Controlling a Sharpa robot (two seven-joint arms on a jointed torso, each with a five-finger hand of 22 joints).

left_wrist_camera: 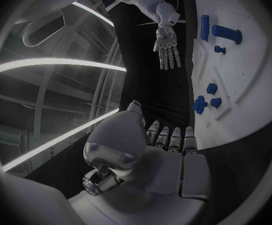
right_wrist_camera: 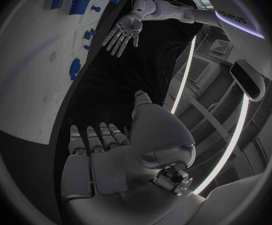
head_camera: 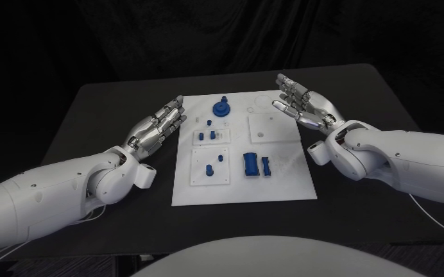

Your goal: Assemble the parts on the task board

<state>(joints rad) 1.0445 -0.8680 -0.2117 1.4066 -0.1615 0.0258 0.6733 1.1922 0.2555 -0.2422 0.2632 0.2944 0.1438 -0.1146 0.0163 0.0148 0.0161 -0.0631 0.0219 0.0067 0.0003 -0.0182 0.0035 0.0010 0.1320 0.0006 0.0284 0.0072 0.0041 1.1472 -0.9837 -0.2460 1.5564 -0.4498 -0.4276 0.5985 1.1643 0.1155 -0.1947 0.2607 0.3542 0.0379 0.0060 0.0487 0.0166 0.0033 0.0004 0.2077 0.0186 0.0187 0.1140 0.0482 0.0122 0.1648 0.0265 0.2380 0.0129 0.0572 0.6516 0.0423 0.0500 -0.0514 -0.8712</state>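
Beside the task board, two empty hands

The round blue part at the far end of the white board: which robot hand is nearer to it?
Left, narrowly. The left robot hand lies by the board's left edge, fingertips just short of the round blue part. The right robot hand hovers by the far right corner.

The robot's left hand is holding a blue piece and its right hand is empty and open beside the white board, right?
Not quite. The head view shows the left hand holding nothing, open beside the task board. The right hand is indeed empty and open beside the board.
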